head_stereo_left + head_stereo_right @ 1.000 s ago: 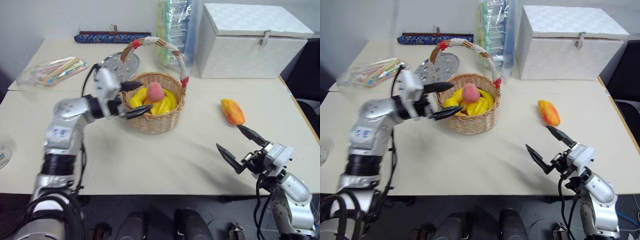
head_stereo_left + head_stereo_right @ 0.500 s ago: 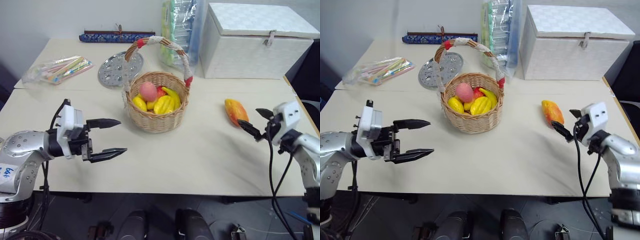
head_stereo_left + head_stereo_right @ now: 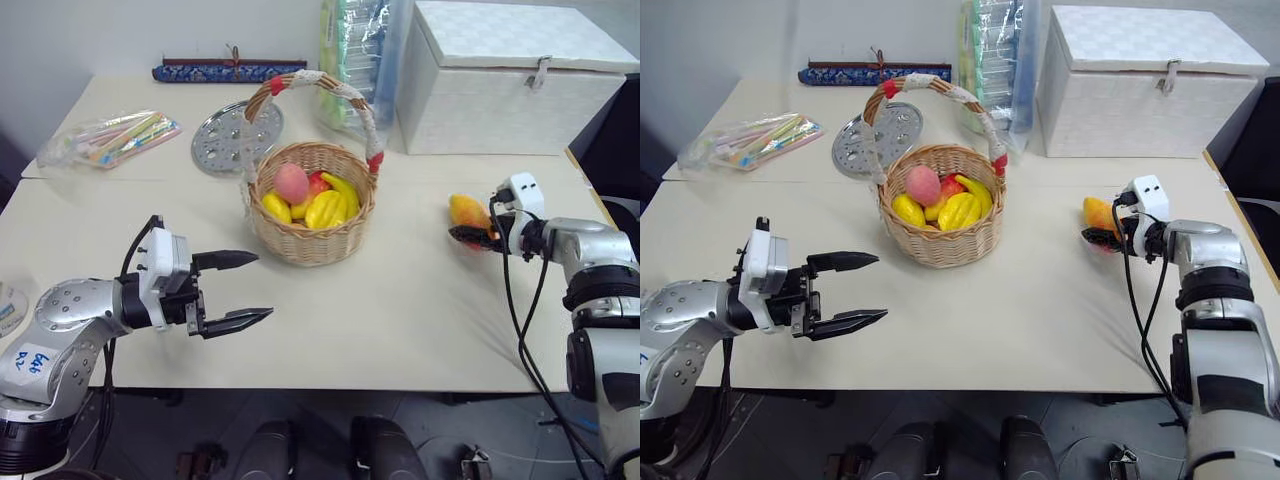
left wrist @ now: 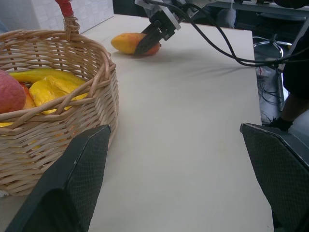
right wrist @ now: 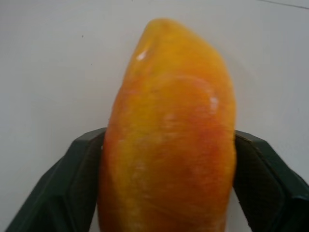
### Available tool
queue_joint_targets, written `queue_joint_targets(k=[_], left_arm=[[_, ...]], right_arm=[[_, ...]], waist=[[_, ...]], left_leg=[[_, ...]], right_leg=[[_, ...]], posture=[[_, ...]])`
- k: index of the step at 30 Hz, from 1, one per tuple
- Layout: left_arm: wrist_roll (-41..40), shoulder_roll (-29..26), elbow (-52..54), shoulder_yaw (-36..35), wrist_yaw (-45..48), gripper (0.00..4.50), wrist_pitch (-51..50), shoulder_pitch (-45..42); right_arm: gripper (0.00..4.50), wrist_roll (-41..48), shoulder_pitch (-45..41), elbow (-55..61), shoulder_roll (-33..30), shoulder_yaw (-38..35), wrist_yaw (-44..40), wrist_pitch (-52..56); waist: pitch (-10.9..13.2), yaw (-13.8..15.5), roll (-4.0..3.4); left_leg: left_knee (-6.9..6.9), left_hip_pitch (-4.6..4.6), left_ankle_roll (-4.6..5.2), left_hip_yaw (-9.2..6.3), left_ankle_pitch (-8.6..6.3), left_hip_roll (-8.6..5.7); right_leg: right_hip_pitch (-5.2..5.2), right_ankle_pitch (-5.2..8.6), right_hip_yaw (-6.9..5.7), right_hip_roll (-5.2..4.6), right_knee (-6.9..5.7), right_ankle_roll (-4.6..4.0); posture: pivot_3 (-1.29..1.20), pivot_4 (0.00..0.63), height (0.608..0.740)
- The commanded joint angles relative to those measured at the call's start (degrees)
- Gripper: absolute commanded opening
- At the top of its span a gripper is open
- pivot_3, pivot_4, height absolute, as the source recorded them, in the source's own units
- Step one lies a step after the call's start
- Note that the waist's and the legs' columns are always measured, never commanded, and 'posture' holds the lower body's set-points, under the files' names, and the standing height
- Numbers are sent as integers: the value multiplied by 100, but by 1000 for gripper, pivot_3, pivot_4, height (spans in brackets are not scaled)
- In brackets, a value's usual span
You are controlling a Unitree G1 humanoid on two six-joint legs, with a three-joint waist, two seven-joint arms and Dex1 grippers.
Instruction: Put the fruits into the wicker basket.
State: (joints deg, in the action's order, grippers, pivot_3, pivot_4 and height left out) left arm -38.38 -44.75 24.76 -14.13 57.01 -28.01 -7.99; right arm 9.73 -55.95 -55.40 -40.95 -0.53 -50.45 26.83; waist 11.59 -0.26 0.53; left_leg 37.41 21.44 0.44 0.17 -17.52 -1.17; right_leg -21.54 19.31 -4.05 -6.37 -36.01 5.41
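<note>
While the round tan wicker basket sits mid-table, the two arms have traded roles:
Right gripper (image 3: 1102,237): a second ago it hung spread near the table's front edge; it has since reached forward and now has a black finger (image 5: 79,179) pressed on each side of the elongated orange-red and yellow mango (image 5: 169,130).
Mango: lies on the cream table (image 3: 400,300), well right of the basket, in the same spot as before.
Left gripper (image 3: 243,290): was at the basket rim; now drawn back toward the front edge, fingers wide apart, holding nothing.
Wicker basket (image 3: 310,235): unmoved.
Small round pink-red peach (image 3: 291,183): inside the basket atop ridged yellow fruits (image 3: 327,208).
</note>
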Motion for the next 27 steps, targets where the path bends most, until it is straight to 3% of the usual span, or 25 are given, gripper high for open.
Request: queue_joint_targets(k=[1, 5, 10, 14, 18, 21, 25, 27], left_arm=[[-376, 66, 268, -375, -151, 4500, -40, 90], [-772, 236, 282, -789, -442, 4500, -251, 416], [-841, 317, 400, -1064, -589, 4500, -227, 840], [-905, 296, 487, -1308, -720, 4500, -203, 1035], [-1088, 397, 560, -1404, -924, 4500, -214, 1013], [-1179, 451, 589, -1400, -1038, 4500, -213, 969], [-1479, 434, 693, -1321, -1163, 4500, -418, 888], [-1487, 419, 735, -1294, -1212, 4500, -428, 870]], right_arm=[[2710, 162, 145, 492, -216, -196, -804, -651], [2670, 890, 1053, 2696, -425, -78, -2134, 59], [2670, 2111, 1585, 5186, -336, -197, -2324, 1547], [2670, 2969, 913, 6172, 614, -437, -969, 2820], [2670, 2785, 531, 6305, 1380, -189, 118, 3129], [2670, 2415, 392, 6129, 1820, -18, 787, 2894], [2670, 1507, 344, 5678, 2163, 353, 1385, 1764], [3414, 1466, 390, 5647, 2343, 334, 1402, 1409]], waist=[[1, 1, -1], [1, 11, -2], [4, -10, -10], [5, -17, -10], [1, 53, -4], [1, 45, -4], [1, 0, -4], [1, -7, -5]], left_leg=[[-1, 0, 0, 1, 0, 0], [-8, 3, 0, -4, 0, 2], [-4, 1, -3, -7, -2, 6], [-2, -14, -12, -10, -5, 13], [-9, -8, -19, -23, -4, 13], [-6, 8, -14, -30, -5, 0], [-7, 15, -6, -27, -1, -8], [-9, 15, -6, -25, -1, -6]], right_leg=[[-1, 0, 0, 0, 0, 0], [-1, -2, -4, 1, -6, 3], [-1, -2, -4, 3, 1, 4], [3, -7, -1, 6, -6, -4], [1, -10, -5, 5, 4, -10], [-2, -11, -1, -1, 4, -10], [-6, -13, -1, -3, 1, -6], [-8, -13, 0, 1, -2, -5]], posture=[[0, 150, 740], [0, 150, 740], [0, 150, 740], [0, 150, 740], [0, 150, 740], [0, 150, 740], [0, 150, 740], [0, 150, 740]])
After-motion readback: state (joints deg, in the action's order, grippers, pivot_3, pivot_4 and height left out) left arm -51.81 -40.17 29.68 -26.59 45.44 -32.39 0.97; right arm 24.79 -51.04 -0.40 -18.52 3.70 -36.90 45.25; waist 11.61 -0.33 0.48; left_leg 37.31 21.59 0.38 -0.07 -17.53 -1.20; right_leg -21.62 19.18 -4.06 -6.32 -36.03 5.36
